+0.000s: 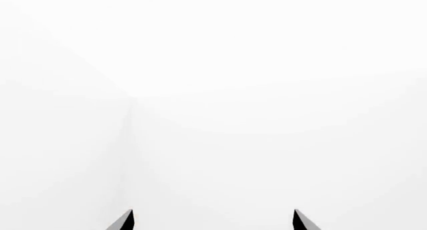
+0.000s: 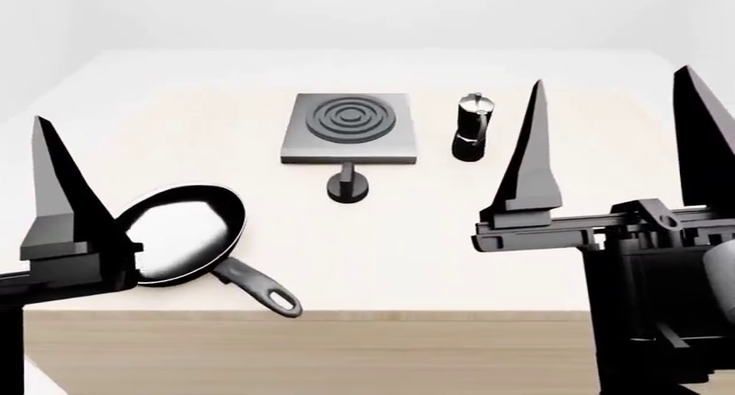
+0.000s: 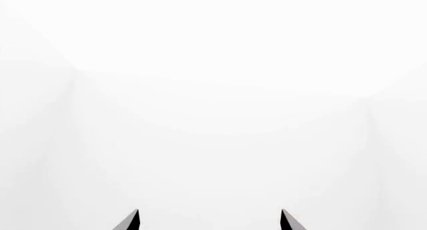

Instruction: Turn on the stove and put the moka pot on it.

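Moka pot (image 2: 470,128): stands upright on the pale table (image 2: 379,257), just beside the stove's right edge and apart from it; far side of the table from both grippers, nothing touching it.
Moka pot, look: small, waisted, black base with silvery upper half, knobbed lid on top; narrower than the burner.
Stove (image 2: 350,129): flat square grey hotplate with a round burner of concentric rings, lying flat toward the far middle of the table; nothing rests on it.
Knob (image 2: 349,187): small black round knob on a short stem, just in front of the hotplate's near edge, separate from the plate.
Right gripper (image 2: 608,124): raised near the camera at the view's right, two pointed black fingers upright and wide apart, nothing between them; the moka pot shows just left of its left finger, well beyond it on the table.
Right gripper, wrist view (image 3: 210,221): only two dark fingertips show, spread, against blank white.
Left gripper (image 1: 213,221): its wrist view shows two dark fingertips, spread and holding nothing, against blank white; in the head view one pointed finger (image 2: 55,188) stands upright at the left edge, well apart from stove and pot.
Frying pan (image 2: 184,233): black, glossy, round, on the table's near left, handle angled toward the front edge; partly behind the left finger.
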Available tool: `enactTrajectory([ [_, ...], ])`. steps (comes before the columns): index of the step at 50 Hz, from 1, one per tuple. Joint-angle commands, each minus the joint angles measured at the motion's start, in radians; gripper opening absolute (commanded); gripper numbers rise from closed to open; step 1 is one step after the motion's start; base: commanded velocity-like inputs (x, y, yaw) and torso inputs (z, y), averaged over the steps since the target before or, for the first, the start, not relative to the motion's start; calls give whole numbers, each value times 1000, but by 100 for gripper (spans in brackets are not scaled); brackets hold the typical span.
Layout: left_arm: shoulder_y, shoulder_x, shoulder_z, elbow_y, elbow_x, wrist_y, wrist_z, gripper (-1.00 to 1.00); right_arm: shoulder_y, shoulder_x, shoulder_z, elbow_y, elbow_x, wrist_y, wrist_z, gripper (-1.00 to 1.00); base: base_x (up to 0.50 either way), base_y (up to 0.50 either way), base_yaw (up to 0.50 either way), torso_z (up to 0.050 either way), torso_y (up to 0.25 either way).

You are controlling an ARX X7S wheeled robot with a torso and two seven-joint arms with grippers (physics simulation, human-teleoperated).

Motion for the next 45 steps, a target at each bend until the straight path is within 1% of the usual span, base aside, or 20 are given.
enactTrajectory([
  [1,5,-3,7,-1,6,5,-5,100,-1,2,-20,5,-10,-15,7,100,0,344,0,0,0],
  [8,-5,0,15,-3,5,2,-4,100,-14,2,-7,13,6,-40,7,100,0,54,0,0,0],
  [23,-18,-3,25,-2,5,-5,-4,100,4,6,-13,6,18,-31,11,100,45,0,0,0,0],
  [35,-43,2,42,4,-1,-21,-4,100,8,13,-12,5,26,-37,13,100,190,0,0,0,0],
  [45,-38,0,48,4,6,-16,-8,100,9,20,-11,3,33,-41,17,100,227,0,0,0,0],
])
